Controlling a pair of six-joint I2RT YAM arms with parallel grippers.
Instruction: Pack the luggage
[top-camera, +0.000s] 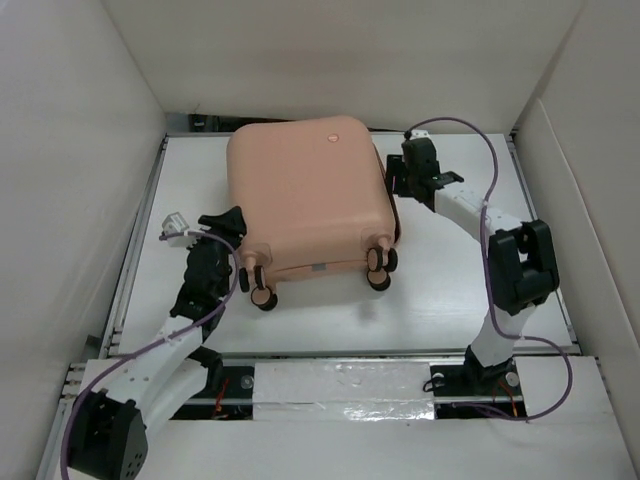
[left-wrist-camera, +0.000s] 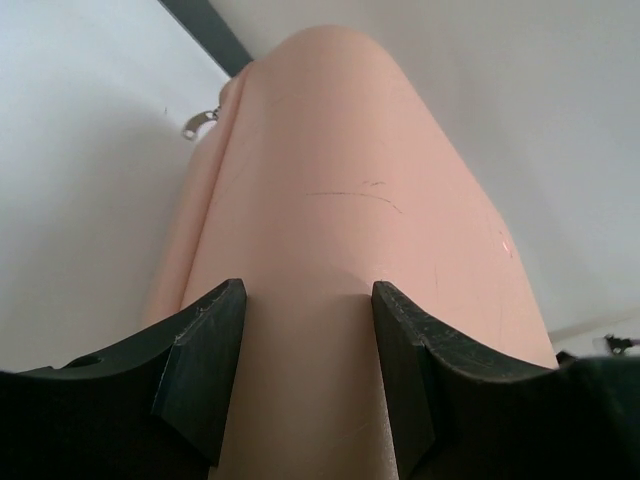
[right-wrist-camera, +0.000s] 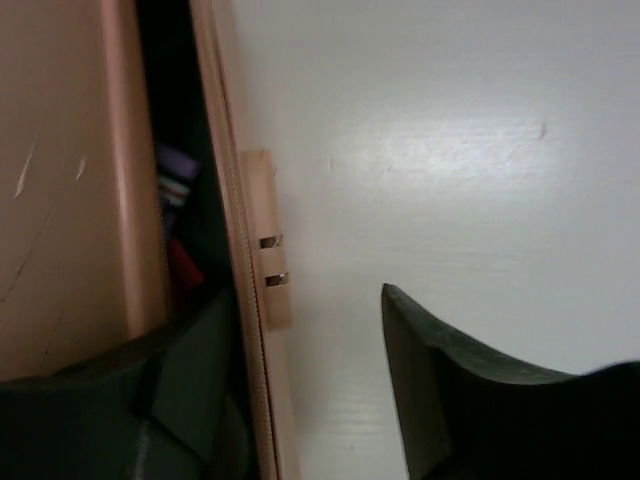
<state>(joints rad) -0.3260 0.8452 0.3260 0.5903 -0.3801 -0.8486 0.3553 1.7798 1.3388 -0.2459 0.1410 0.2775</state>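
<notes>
The peach-pink luggage (top-camera: 305, 195) lies flat mid-table, wheels (top-camera: 380, 265) toward the arms. Its lid is down, but a dark gap stays along the right side. My left gripper (top-camera: 234, 224) is at the near left corner. In the left wrist view it (left-wrist-camera: 305, 290) is open, both fingers lying against the smooth shell (left-wrist-camera: 340, 180). My right gripper (top-camera: 396, 176) is at the right edge. In the right wrist view it (right-wrist-camera: 305, 295) is open and straddles the lower shell's zipper rim (right-wrist-camera: 255, 220), one finger in the gap, the other over the table. Clothes (right-wrist-camera: 175, 180) show inside.
White walls enclose the table (top-camera: 450, 290) on the left, back and right. A metal zipper pull (left-wrist-camera: 200, 122) hangs at the luggage's far left edge. A taped rail (top-camera: 340, 385) runs along the front between the arm bases.
</notes>
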